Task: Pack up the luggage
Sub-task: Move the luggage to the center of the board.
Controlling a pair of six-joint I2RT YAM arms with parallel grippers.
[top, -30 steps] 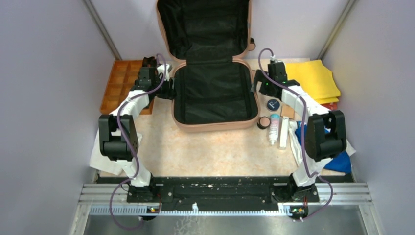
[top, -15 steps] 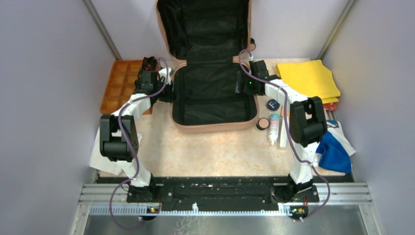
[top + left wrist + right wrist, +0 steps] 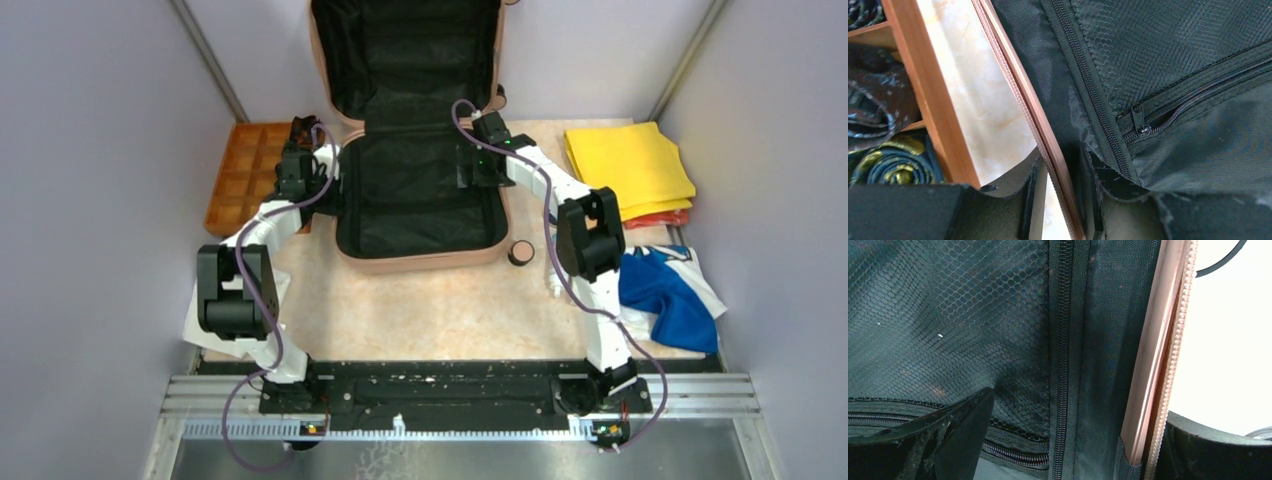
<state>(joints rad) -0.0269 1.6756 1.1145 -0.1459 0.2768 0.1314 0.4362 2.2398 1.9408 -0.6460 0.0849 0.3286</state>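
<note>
The peach-pink luggage [image 3: 420, 262] lies open mid-table, black lining up, its lid leaning on the back wall. My left gripper [image 3: 330, 188] is at its left rim. In the left wrist view the left gripper [image 3: 1064, 155] has one finger outside the pink zip edge [image 3: 1013, 85] and one against the lining, closed in on the rim. My right gripper [image 3: 478, 180] is at the right rim. The right wrist view shows the right gripper [image 3: 1078, 405] open wide, with one finger over the mesh pocket [image 3: 948, 315] and the other outside the rim [image 3: 1150, 365].
An orange compartmented tray [image 3: 240, 175] holding rolled ties [image 3: 878, 165] sits left of the luggage. Folded yellow cloth [image 3: 630, 165] lies on something red at the back right, a blue garment [image 3: 665, 295] at the right. A small round jar [image 3: 520, 251] stands by the case, and white cloth [image 3: 200, 320] lies near left.
The right arm swung left from the table's right side to the luggage's right rim. The luggage slid left. The left jaws narrowed onto the left rim.
</note>
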